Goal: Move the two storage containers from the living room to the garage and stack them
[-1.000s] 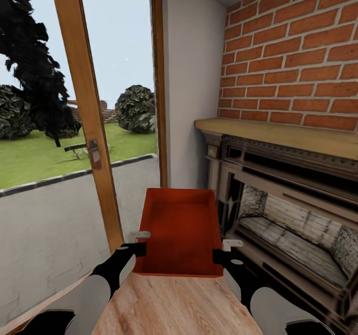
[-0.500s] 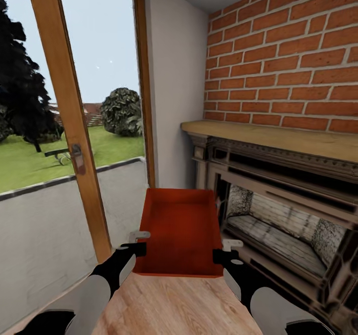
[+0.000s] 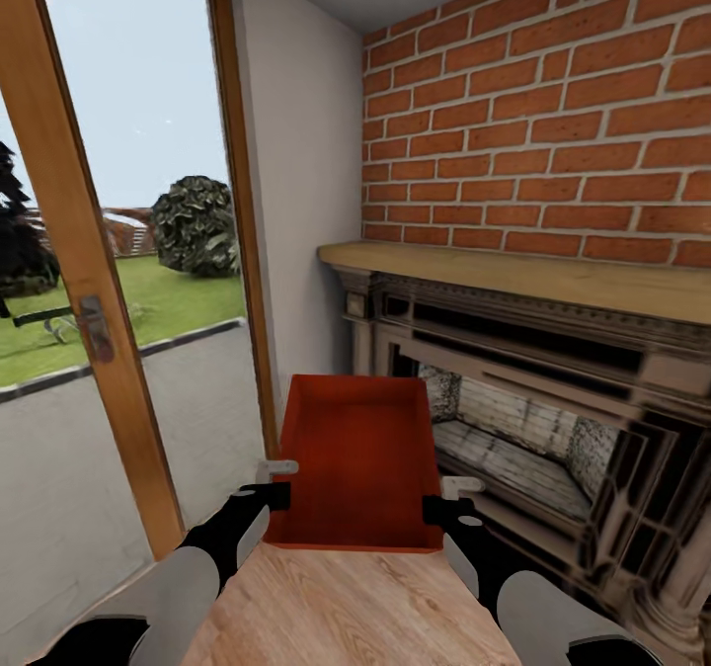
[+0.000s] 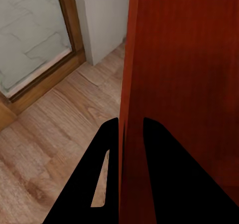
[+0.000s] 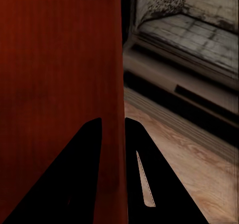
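Window frame and fireplace (image 3: 553,419) have slid left as the camera turned right; the container (image 3: 357,458) sits unchanged between both arms. Left pincer (image 4: 130,129) and right pincer (image 5: 113,127) each clamp a side wall, one finger inside, one outside, a grip the wrist views show. Plank floor (image 4: 55,129) lies below.
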`<state>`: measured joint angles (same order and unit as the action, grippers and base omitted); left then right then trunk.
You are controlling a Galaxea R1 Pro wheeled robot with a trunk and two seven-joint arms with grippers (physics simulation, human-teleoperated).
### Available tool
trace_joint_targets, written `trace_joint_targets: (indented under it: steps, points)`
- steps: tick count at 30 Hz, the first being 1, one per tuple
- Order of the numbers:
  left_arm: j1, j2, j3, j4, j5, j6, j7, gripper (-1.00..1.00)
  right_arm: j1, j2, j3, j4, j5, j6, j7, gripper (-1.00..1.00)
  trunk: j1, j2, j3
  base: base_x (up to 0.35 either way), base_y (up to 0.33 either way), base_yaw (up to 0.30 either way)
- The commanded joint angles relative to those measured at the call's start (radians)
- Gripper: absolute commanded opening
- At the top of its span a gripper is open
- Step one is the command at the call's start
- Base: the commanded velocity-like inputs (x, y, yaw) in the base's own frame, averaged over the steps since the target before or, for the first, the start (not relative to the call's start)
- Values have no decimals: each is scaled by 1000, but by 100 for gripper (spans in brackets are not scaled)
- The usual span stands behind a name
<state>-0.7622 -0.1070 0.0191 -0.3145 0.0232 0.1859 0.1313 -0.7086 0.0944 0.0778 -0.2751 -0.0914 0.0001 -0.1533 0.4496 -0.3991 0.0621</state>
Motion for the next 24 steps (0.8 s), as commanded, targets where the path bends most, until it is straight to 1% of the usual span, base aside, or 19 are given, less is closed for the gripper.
trace_joint_targets:
  steps: [1,24]
  points:
    - [0,9,13,-6,-25,-8,10,-100,0,-4,-3,4,-11,0,-9,-100,0,-1,0,0,0,-277]
    - [0,9,13,-6,-25,-8,10,-100,0,-4,-3,4,-11,-2,-9,-100,0,-1,9,0,0,-279]
